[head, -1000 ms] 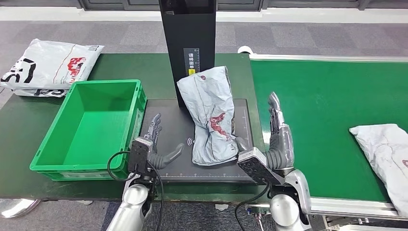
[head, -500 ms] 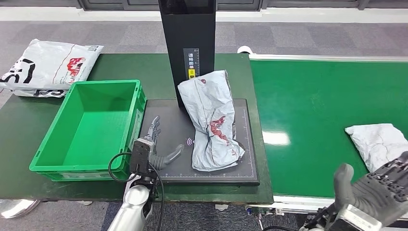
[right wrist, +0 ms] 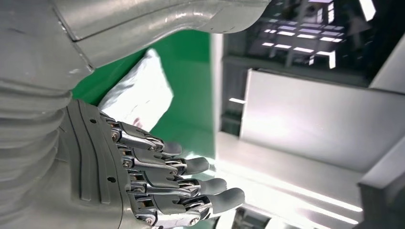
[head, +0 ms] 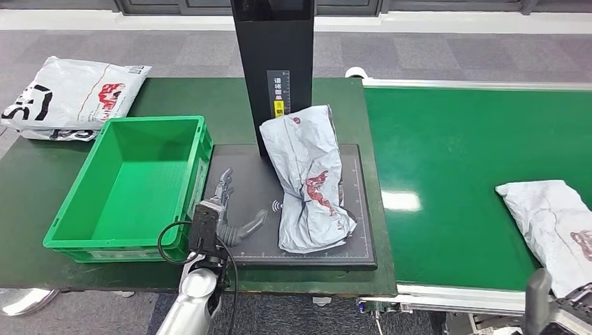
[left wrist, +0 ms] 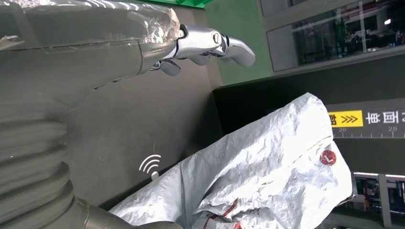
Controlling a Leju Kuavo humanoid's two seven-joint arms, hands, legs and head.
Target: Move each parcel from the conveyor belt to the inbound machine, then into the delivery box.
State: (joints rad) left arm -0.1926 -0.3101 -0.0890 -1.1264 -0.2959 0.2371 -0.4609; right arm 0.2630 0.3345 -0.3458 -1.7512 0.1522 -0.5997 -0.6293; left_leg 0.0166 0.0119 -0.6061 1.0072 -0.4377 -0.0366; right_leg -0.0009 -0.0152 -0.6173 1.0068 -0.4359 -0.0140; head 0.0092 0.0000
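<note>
One grey parcel [head: 307, 178] lay on the black pad of the inbound machine [head: 363, 209], its upper end propped against the machine's dark upright column [head: 274, 63] and its lower end crumpled near the pad's front edge. So, as I judged it, the first leg was done for this one: it was off the belt and sitting where it gets scanned. The second leg was not; the green delivery box [head: 70, 223] just beside the pad stood with nothing in it that I could see.

The left hand [head: 222, 213] rested low over the pad between the box and the parcel, fingers apart and stretched forward, thumb out toward the parcel, holding nothing and not touching the bag as far as I could tell.

A second grey parcel [head: 555, 227] waited on the green conveyor belt [head: 454, 153], well apart from the machine, near the belt's near edge. The right hand [right wrist: 157, 183] hovered close by it, fingers loosely curved and spread, nothing in its grasp.

Further off, on the far left of the dark green table [head: 21, 188], a white bag with red and black print [head: 70, 94] lay by itself. So two moves seemed left at least: this parcel into the box, and the belt one through both steps
</note>
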